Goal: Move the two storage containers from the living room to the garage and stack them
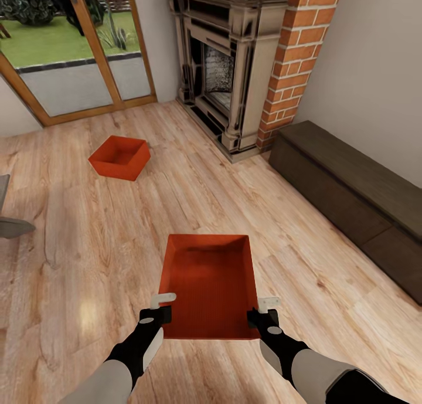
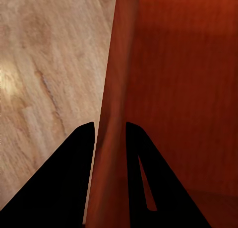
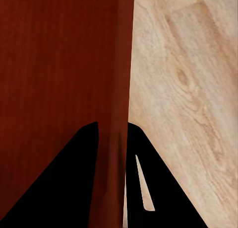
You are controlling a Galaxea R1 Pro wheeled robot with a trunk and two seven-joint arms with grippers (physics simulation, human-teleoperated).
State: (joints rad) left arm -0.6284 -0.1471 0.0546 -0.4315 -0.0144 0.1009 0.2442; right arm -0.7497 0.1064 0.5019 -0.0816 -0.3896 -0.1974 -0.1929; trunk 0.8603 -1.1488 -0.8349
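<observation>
Both arms have hold of the near orange-red open-top plastic bin [image 1: 210, 287]. The left gripper [image 1: 159, 308] is pinched on its left wall, and the wrist view shows a finger either side of that thin wall [image 2: 113, 89]. The right gripper [image 1: 265, 311] is clamped the same way on the right wall [image 3: 123, 89]. The bin sits between the two grippers, over the light wood plank floor [image 1: 82, 240].

The second orange-red bin [image 1: 120, 156] is well ahead and off to the left, near the glass doors [image 1: 70, 58].

I'd say the trick here is keeping both grippers level and matched during the carry. Thin walls like that will probably flex or slip if one arm leads.
</observation>
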